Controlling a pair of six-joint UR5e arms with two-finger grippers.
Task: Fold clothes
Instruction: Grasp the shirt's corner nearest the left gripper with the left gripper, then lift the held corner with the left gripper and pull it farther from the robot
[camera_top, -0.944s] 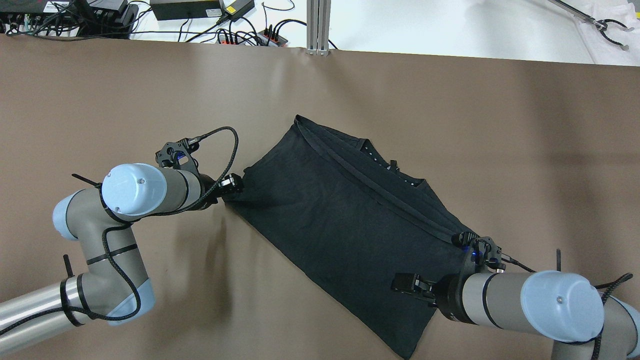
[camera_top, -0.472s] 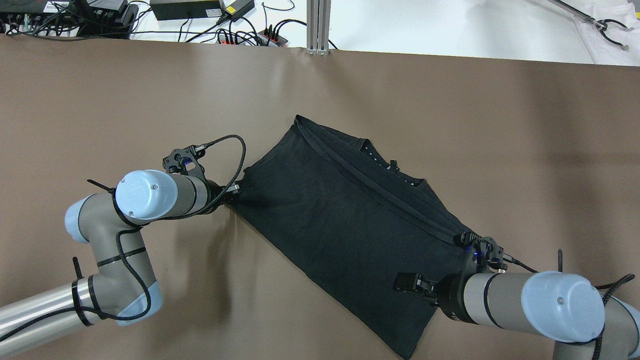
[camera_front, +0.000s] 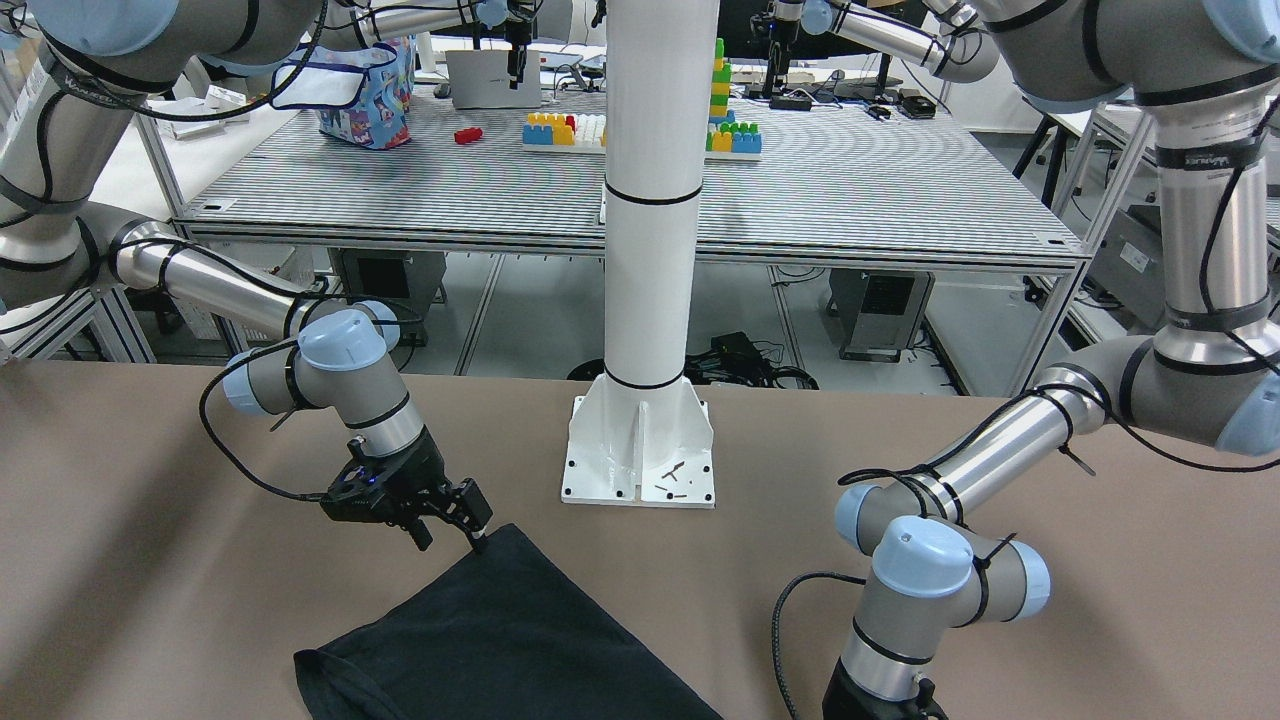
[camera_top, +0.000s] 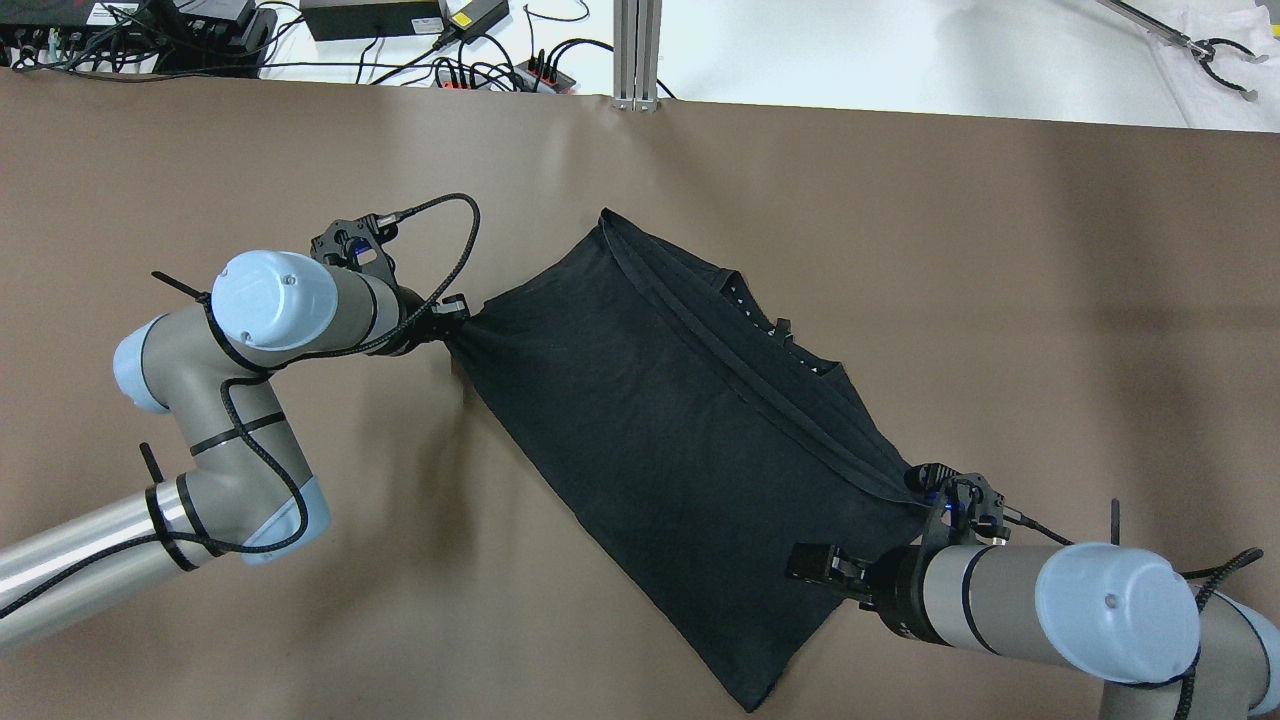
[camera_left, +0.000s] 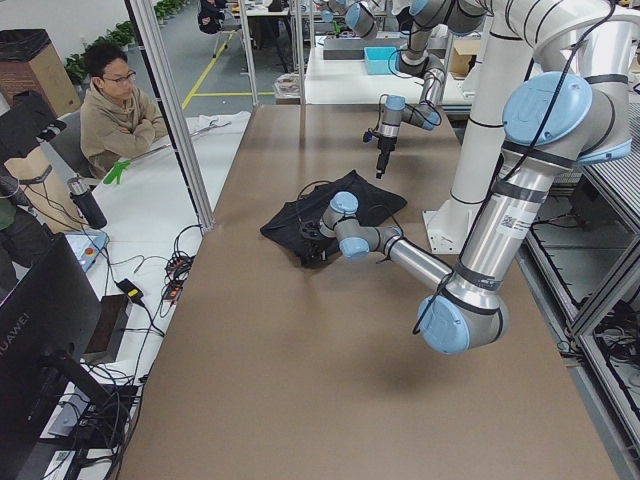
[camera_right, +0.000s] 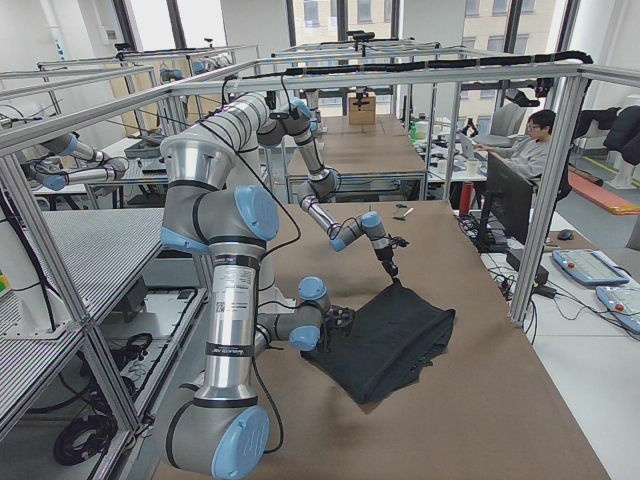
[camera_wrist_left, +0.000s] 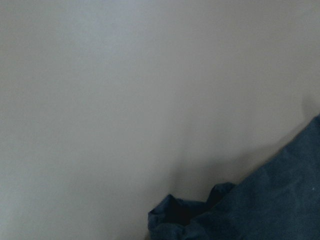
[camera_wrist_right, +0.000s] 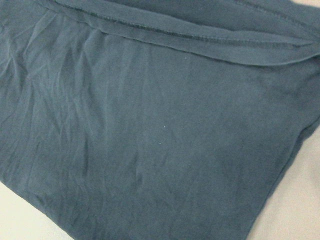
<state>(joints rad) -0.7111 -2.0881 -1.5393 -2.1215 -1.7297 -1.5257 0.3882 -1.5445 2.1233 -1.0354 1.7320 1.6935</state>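
The clothes (camera_top: 680, 420) are one black garment lying slantwise on the brown table, with folded hemmed bands along its far right side. My left gripper (camera_top: 458, 322) is shut on its left corner, which is drawn to a point and bunched low in the left wrist view (camera_wrist_left: 190, 215). My right gripper (camera_top: 812, 565) hovers at the garment's near right edge. In the front-facing view the left gripper is shut on the cloth's corner (camera_front: 500, 545). The right wrist view is filled with dark cloth (camera_wrist_right: 150, 130).
The white post base (camera_front: 640, 455) stands on the table behind the garment. Cables and power bricks (camera_top: 370, 20) and an aluminium post (camera_top: 636, 50) line the far edge. A seated person (camera_left: 115, 105) is beside the table's end. Bare brown table (camera_top: 1050, 300) surrounds the cloth.
My left gripper has moved away from the robot with the corner in it, pulling the cloth taut. The garment's near corner slid left. The right arm hardly moved.
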